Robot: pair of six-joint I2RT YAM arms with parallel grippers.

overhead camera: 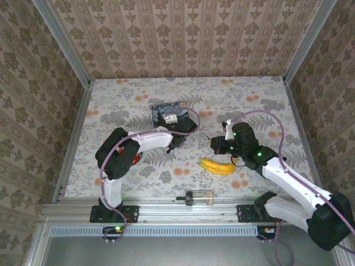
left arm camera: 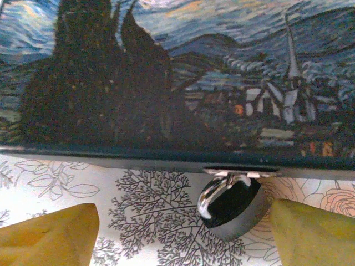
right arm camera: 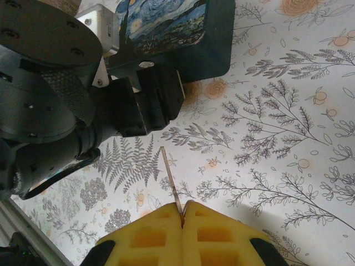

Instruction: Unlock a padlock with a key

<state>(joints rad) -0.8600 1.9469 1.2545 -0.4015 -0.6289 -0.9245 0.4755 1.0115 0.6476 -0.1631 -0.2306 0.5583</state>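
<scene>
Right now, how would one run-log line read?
left gripper open around padlock | padlock at blue tin box edge | right gripper shut on key | key not yet at padlock

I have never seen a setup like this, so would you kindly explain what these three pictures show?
The machine is a left robot arm and a right robot arm, bolted at the near edge of a flower-patterned table. The overhead picture looks down from behind them; the other two come from a camera on each wrist. On the table lie a blue painted tin box, a yellow banana and, by the near edge, a clear cylinder with a black cap. The left wrist picture shows the left gripper open, its yellow fingers either side of a tiny dark padlock at the box's front edge. The right wrist picture shows the right gripper shut on a thin metal key.
</scene>
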